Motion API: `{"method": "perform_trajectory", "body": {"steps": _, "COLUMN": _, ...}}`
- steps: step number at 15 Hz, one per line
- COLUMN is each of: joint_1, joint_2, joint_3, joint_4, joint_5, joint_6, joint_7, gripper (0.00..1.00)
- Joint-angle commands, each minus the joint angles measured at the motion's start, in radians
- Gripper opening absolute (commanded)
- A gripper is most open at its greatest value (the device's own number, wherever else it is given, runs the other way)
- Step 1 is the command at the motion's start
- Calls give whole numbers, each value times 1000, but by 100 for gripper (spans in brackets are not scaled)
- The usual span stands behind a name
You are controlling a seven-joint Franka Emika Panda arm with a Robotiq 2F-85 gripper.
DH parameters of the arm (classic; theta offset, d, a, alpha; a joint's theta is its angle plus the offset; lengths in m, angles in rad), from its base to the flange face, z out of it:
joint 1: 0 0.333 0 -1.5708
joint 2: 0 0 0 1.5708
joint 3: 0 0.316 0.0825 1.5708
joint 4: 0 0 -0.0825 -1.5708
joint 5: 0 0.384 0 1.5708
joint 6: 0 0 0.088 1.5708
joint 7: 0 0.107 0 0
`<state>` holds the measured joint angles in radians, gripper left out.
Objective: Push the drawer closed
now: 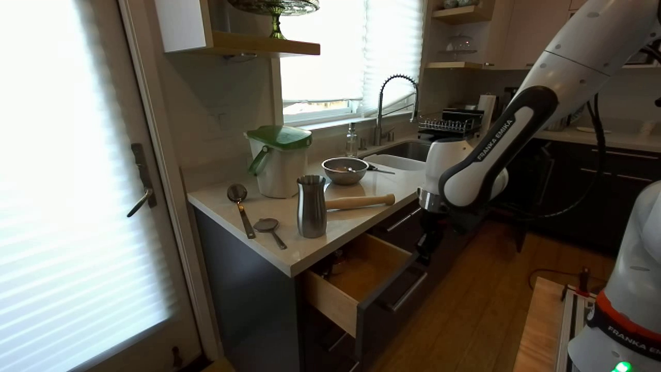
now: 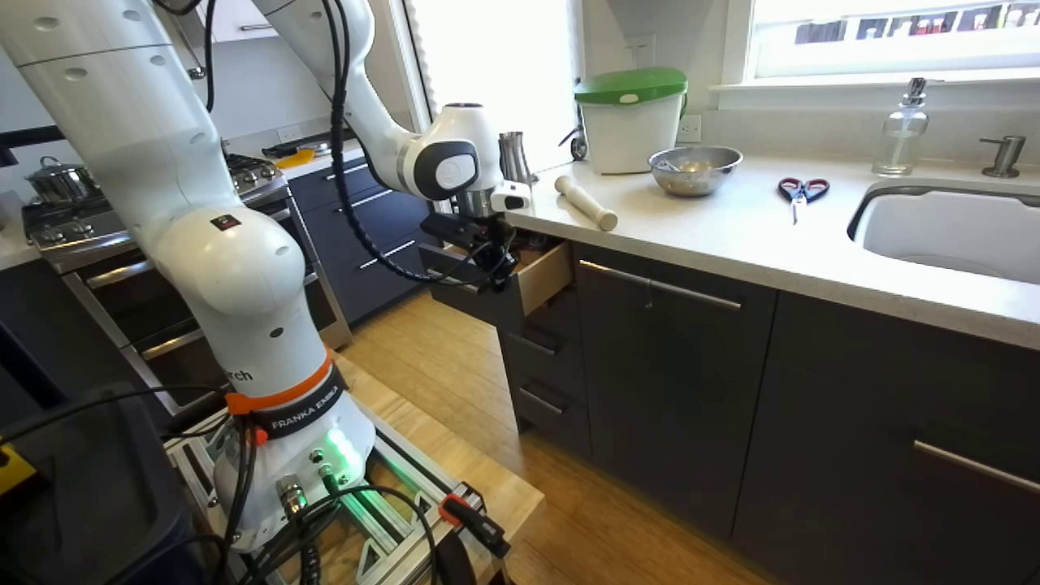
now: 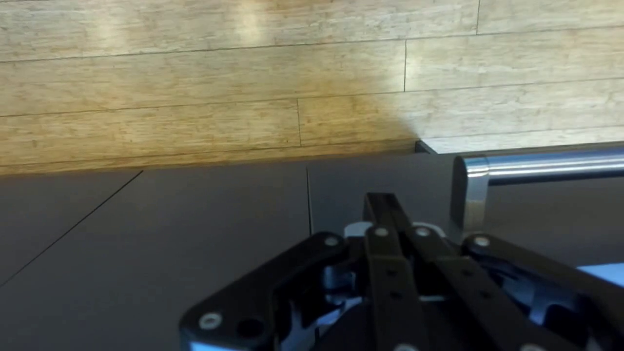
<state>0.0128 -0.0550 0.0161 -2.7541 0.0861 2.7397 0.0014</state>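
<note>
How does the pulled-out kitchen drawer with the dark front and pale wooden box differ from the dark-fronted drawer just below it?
The upper drawer stands open, showing its pale wooden box; the lower drawer is shut, its inside hidden. The upper drawer has the robot's black hand close to its front; the lower drawer has none. Both have dark fronts and slim metal bar handles.
</note>
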Motion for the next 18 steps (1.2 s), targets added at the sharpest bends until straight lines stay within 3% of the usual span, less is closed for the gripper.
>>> {"method": "perform_trajectory", "body": {"steps": 1, "joint_1": -10, "joint_2": 46, "joint_3": -7, "joint_4": 0, "joint_5": -19, "joint_6": 124, "joint_7": 55, "gripper": 0}}
{"method": "perform_trajectory", "body": {"steps": 4, "joint_1": -9, "joint_2": 80, "joint_3": -7, "joint_4": 12, "joint_5": 12, "joint_6": 195, "joint_7": 74, "gripper": 0}}
{"method": "perform_trajectory", "body": {"steps": 6, "joint_1": -2, "joint_2": 108, "joint_3": 0, "joint_4": 38, "joint_5": 89, "joint_6": 217, "joint_7": 65, "gripper": 0}}
{"method": "perform_trajectory", "body": {"steps": 12, "joint_1": -17, "joint_2": 170, "joint_3": 73, "joint_4": 164, "joint_5": 478, "joint_6": 169, "joint_7": -62, "gripper": 0}}
{"method": "perform_trajectory", "body": {"steps": 18, "joint_1": -6, "joint_2": 290, "joint_3": 60, "joint_4": 256, "joint_5": 523, "joint_6": 269, "joint_7": 57, "gripper": 0}}
